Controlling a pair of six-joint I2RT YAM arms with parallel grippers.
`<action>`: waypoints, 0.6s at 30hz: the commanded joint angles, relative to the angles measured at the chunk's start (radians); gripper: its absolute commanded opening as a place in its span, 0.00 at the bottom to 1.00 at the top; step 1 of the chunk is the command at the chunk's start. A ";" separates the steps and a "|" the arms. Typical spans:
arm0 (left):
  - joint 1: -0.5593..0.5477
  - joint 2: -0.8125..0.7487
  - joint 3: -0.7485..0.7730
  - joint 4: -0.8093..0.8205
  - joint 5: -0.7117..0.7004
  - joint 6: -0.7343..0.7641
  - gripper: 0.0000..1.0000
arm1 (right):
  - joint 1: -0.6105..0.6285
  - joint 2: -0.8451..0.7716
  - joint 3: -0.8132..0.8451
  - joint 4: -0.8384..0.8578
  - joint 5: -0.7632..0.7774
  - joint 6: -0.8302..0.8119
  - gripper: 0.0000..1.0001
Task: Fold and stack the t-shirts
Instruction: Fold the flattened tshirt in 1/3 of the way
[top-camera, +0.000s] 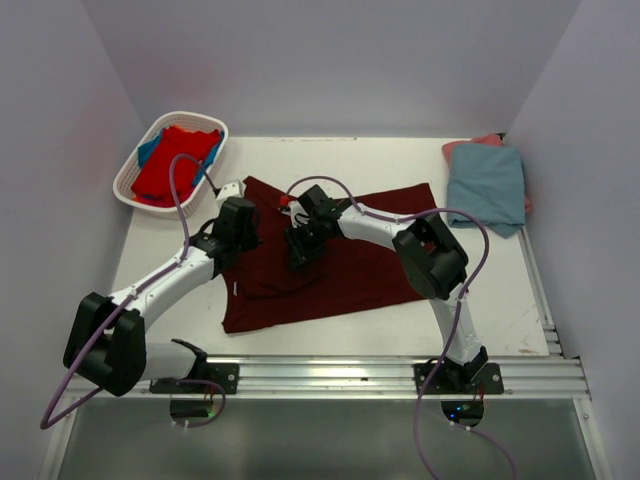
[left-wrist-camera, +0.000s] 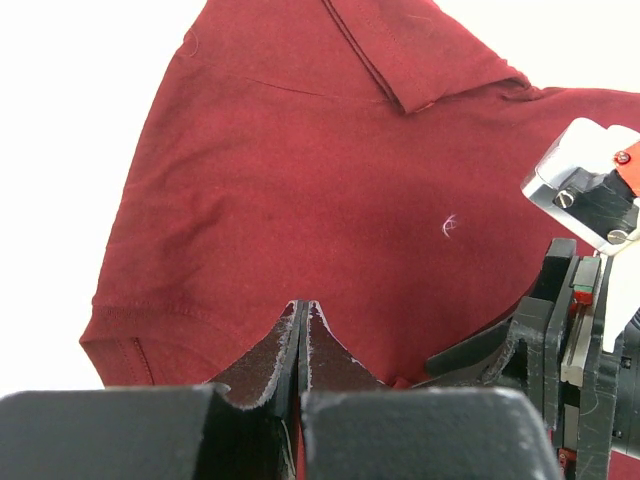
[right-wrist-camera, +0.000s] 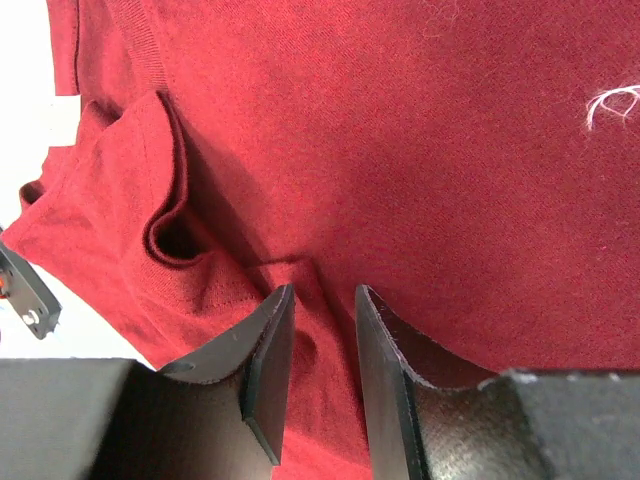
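Top external: maroon t-shirt (top-camera: 350, 285) spread mid-table, table (top-camera: 380, 160) visible beyond its edges; left fingers (left-wrist-camera: 288, 348) closed, right fingers (right-wrist-camera: 268, 350) parted.

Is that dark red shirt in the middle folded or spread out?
Mostly spread out: the maroon t-shirt lies flat across the table, with only a fold near its left side.

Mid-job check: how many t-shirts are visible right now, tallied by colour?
Maroon t-shirt: 1
Red t-shirt: 1
Blue t-shirt: 1
Grey-blue t-shirt: 1
Salmon pink t-shirt: 1
Total: 5 visible; the basket may hide more.
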 joint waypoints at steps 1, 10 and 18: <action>0.010 -0.016 -0.005 0.039 -0.007 0.011 0.00 | 0.005 -0.009 -0.011 0.001 0.008 -0.010 0.36; 0.016 -0.017 -0.012 0.037 -0.008 0.011 0.00 | 0.003 -0.001 -0.037 0.027 -0.048 0.005 0.30; 0.032 -0.025 -0.025 0.043 -0.001 0.012 0.00 | 0.012 0.008 -0.084 0.078 -0.099 0.034 0.03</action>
